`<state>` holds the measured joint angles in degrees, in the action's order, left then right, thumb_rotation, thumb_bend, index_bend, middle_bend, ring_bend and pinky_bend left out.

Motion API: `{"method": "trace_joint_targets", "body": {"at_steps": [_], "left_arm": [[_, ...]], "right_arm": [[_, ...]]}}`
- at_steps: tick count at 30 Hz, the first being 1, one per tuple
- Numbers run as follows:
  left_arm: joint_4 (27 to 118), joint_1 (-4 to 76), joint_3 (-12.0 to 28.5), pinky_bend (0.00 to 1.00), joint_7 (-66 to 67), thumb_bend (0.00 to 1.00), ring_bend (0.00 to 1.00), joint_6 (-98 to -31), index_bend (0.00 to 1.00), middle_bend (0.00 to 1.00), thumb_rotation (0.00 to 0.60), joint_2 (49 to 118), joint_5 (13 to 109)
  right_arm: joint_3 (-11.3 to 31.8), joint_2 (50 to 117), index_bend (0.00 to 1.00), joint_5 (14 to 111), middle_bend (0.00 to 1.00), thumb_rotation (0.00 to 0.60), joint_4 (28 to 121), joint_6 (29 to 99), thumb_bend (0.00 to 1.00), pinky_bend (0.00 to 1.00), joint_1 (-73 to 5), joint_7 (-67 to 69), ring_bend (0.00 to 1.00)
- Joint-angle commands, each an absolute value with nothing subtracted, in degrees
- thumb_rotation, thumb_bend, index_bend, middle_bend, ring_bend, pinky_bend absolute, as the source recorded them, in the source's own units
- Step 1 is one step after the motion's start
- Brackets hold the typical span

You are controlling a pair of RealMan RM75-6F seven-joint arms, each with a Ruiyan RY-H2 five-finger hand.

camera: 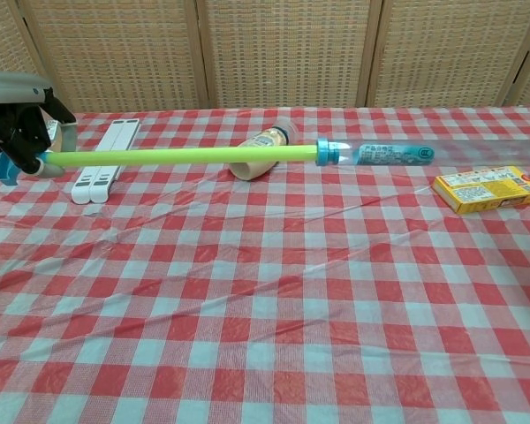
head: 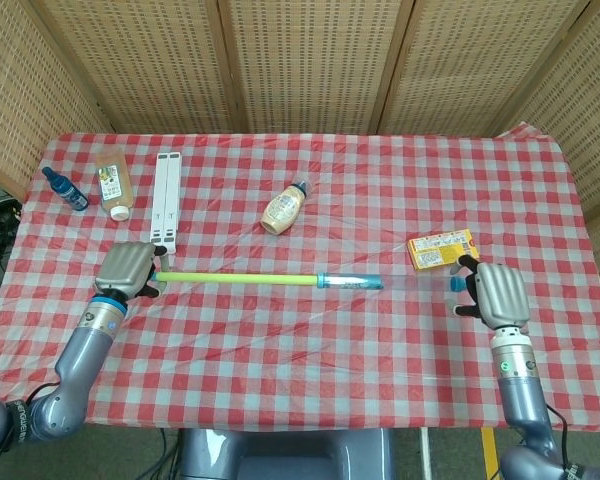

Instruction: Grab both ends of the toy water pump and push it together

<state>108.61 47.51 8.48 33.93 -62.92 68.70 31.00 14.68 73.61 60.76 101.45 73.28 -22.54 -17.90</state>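
The pump [head: 310, 279] hung level above the red-checked table [head: 310, 340], held at both ends. The left hand [head: 127, 268] gripped the end of the yellow rod; the right hand [head: 500, 293] was closed around the clear tube's far tip. A printed label ran along the tube, its writing too small to read. The yellow box [head: 442, 248] near the right hand carried print that was likewise illegible, as did the labels on the juice bottle [head: 112, 181] and sauce bottle [head: 283, 208]. Only the head view showed the right hand and the small blue bottle [head: 64, 188] in full; the chest view showed the left hand's dark fingers [camera: 18, 132] wrapped on the rod.
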Motion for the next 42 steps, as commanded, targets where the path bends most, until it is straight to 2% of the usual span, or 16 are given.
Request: {"method": "trace_joint_targets", "body": {"at_steps": [1,9,15,30,42], "left_arm": [[108.8,47.5,8.4,0.72,33.8,0.52,0.82,-62.9,0.81,0.90,0.600,68.5,31.1],[109.0,47.4,8.1,0.72,33.3,0.52,0.82,-62.6,0.81,0.90,0.600,67.9,31.4],[108.9,47.3,7.9,0.72,33.0,0.52,0.82,-62.5,0.81,0.90,0.600,67.8,31.5],[110.5,47.7,7.9,0.72,32.7,0.52,0.82,-62.8,0.81,0.90,0.600,68.4,32.3],[110.7,51.4,10.3,0.72,35.3,0.52,0.82,-64.8,0.81,0.90,0.600,74.3,28.3]], "right_arm": [[14.6,73.9,0.52,60.5,1.00,0.600,101.1,73.1,0.31,0.58,-22.7,-17.9,0.98],[14.7,74.5,0.57,60.2,1.00,0.600,100.2,73.4,0.34,0.58,-23.0,-17.9,1.00],[14.8,74.8,0.64,61.0,1.00,0.600,100.1,74.3,0.44,0.58,-22.9,-17.3,1.00],[14.9,75.6,0.66,61.3,1.00,0.600,100.6,73.2,0.44,0.58,-24.4,-18.2,1.00],[14.5,76.1,0.67,61.4,1.00,0.600,102.1,71.3,0.43,0.58,-26.1,-18.8,1.00]]}}
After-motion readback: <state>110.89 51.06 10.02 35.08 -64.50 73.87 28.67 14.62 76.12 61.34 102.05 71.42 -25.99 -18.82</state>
